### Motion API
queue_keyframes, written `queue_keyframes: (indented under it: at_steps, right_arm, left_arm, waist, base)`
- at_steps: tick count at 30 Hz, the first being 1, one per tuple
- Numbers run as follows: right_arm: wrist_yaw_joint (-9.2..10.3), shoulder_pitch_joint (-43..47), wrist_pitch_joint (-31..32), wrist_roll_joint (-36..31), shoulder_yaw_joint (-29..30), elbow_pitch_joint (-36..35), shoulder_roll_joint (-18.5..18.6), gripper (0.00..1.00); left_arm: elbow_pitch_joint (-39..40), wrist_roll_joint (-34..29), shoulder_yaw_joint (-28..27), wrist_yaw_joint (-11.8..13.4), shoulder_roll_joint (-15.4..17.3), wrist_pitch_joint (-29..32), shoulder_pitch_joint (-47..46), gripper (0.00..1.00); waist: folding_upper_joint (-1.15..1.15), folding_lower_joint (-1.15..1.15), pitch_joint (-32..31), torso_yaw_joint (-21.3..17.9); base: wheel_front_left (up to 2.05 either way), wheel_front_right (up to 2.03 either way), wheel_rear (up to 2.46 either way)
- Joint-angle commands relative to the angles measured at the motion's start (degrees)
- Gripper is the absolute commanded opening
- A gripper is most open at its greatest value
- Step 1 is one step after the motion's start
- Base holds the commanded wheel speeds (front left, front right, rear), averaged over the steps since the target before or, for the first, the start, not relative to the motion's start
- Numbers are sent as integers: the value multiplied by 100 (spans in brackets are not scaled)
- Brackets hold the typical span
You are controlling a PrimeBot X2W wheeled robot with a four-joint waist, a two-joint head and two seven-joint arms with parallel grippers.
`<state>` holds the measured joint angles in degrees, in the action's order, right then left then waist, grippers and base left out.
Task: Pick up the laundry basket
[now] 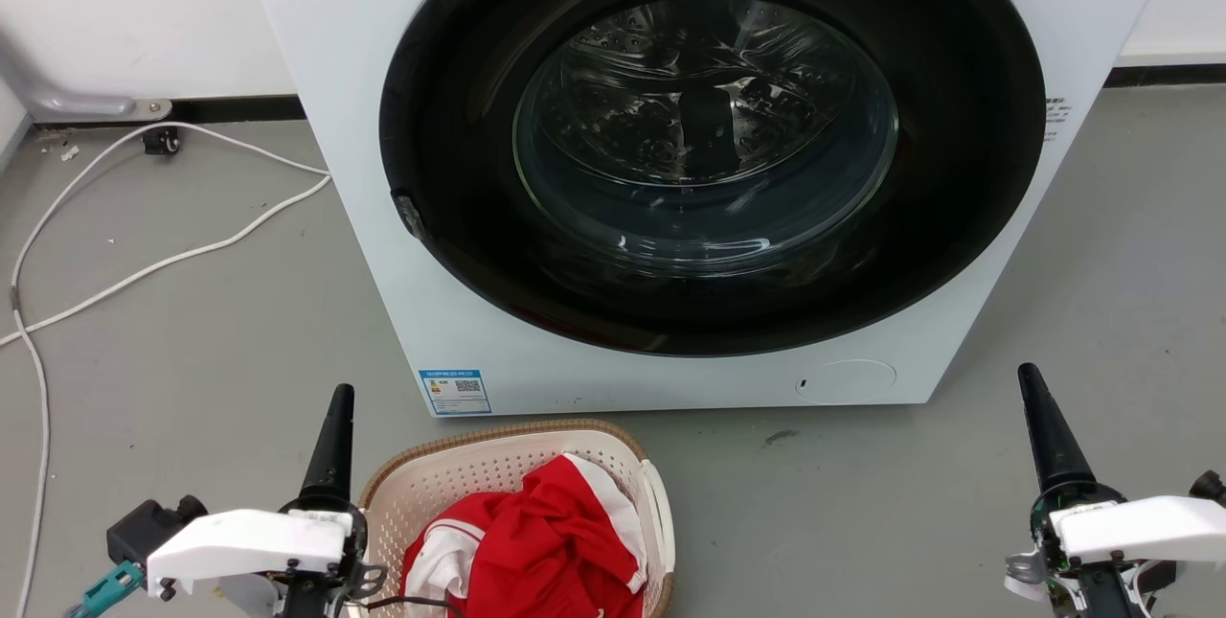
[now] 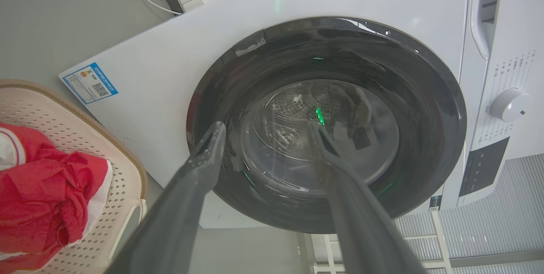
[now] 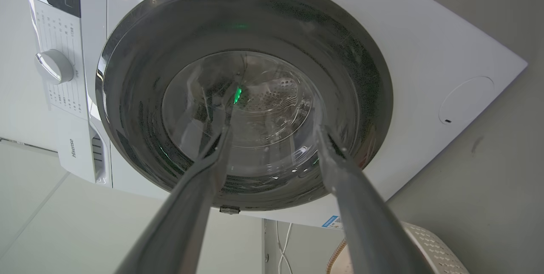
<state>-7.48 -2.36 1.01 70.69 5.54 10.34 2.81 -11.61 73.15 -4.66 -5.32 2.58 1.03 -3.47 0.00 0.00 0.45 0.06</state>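
Laundry basket (image 1: 450, 482) sits on the floor (image 1: 192, 359) just in front of the washer (image 1: 354, 168), below its lower left corner, near the sticker. A crumpled red-and-white garment (image 1: 546, 551) lies inside, so the load looks light.

Left hand (image 2: 267, 126): fingers spread, nothing between them. In the head view it hangs just beside the basket's left side and points up at the washer door, not at the basket. Right hand (image 3: 274, 129): also spread and empty, well apart from the basket on the right.

Handling, my read:
- Thin perforated plastic, so light but flexible. The walls will probably bow if pinched mid-span.
- The smooth wall is likely slippery. The brown rim (image 1: 498, 428) gives a stiffer lip.
- Best hold is the white side handle (image 1: 659, 513), with a finger through the slot. I can't see the left-side handle, the left arm hides it.
- Lifted by one handle it will tip and the cloth could slide out. Taking both sides keeps it level.
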Motion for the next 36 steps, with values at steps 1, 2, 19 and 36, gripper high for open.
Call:
queue_keyframes:
  at_steps: [1, 2, 19, 36]
  right_arm:
    - [-1, -39, -55, -303, -29, -180, 9, 100]
    - [-1, -26, -79, -444, -40, -209, 9, 100]
    - [-1, 166, -448, -2503, -221, -544, 10, 100]
    - [-2, 300, -764, -3964, -299, -769, 11, 100]
  left_arm:
    - [151, -263, 33, 44, 20, -58, -85, 100]
    - [173, -394, 54, 72, 20, -84, -80, 100]
    - [359, -2195, 371, 376, 25, -453, -2, 100]
    - [465, -3546, 586, 502, 29, -764, 39, 100]
  waist:
    - [0, 0, 1, 0]
    - [0, 0, 1, 0]
    - [0, 0, 0, 6]
    - [0, 0, 17, 12]
  base:
    - [0, 0, 0]
    - [0, 0, 0]
    - [0, 0, 0]
    - [0, 0, 0]
